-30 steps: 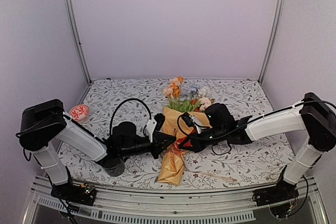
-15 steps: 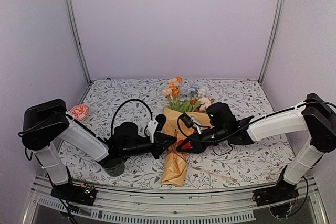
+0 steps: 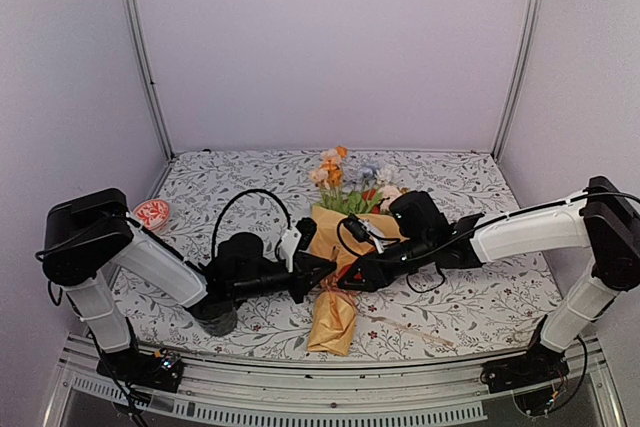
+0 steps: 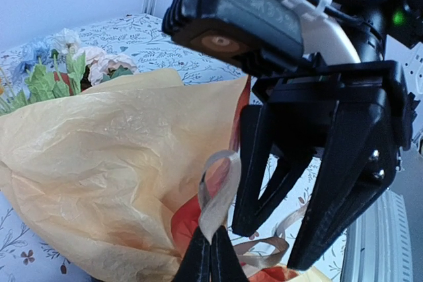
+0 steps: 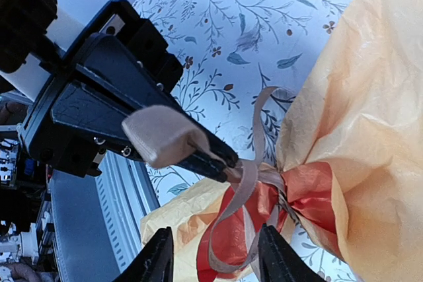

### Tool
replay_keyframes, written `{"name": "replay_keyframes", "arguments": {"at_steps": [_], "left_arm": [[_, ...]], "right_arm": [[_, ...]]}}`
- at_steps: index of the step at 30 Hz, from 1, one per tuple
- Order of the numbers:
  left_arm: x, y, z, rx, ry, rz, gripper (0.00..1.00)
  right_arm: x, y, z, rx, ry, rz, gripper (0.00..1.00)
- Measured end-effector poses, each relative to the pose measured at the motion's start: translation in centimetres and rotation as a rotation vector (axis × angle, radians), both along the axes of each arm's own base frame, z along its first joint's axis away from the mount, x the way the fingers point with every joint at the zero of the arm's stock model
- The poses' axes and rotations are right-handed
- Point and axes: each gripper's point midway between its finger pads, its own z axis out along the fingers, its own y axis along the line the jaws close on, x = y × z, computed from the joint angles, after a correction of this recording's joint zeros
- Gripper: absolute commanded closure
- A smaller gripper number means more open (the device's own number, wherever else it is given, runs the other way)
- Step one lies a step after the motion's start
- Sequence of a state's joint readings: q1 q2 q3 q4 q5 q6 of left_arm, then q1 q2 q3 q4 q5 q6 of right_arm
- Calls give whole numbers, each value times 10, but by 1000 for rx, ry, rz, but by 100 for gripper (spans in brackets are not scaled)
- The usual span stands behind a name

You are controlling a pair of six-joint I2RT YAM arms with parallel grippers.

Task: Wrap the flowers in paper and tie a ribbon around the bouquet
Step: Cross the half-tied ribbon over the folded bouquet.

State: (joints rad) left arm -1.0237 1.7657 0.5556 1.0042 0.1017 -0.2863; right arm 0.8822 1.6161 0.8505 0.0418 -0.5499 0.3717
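The bouquet lies mid-table, its mustard-yellow paper [image 3: 335,312] cinched at a waist where the orange-red side [image 5: 310,189] shows. The flowers [image 3: 345,179] stick out at the far end. My left gripper [image 4: 211,259] is shut on a loop of the tan ribbon [image 4: 219,186] just beside that waist, and the ribbon [image 5: 246,186] winds round the waist. My right gripper [image 5: 215,259] is open, its fingers [image 4: 337,183] on either side of the hanging ribbon loop without touching it. In the top view the two grippers [image 3: 325,269] [image 3: 350,279] meet over the waist.
A red-patterned cup [image 3: 152,214] stands at the left edge. A dark mug [image 3: 215,319] sits under my left forearm. A loose ribbon tail [image 3: 415,332] trails over the cloth at the front right. The table's front rail [image 3: 330,387] is close in front of the cone's tail.
My right gripper has opened and let go of the ribbon. The left gripper keeps its hold, and the bouquet has barely shifted.
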Motion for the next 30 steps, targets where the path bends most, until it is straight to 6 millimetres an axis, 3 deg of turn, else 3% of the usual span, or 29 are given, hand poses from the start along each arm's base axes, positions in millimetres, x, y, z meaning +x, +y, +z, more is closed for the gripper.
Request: {"name": "replay_keyframes", "arguments": {"at_steps": [4, 9, 11, 18, 30], "left_arm": [[1, 0, -2, 4, 3, 2, 100], [2, 1, -2, 2, 5, 5, 100], [2, 1, -2, 2, 6, 5, 100], [2, 1, -2, 1, 8, 6, 100], [2, 1, -2, 0, 8, 7, 100]], "right_arm": [[4, -6, 3, -15, -13, -24, 58], [10, -9, 2, -36, -17, -47, 90], [12, -11, 1, -45, -18, -55, 95], [23, -4, -1, -65, -16, -58, 99], [13, 11, -17, -85, 27, 60, 99]]}}
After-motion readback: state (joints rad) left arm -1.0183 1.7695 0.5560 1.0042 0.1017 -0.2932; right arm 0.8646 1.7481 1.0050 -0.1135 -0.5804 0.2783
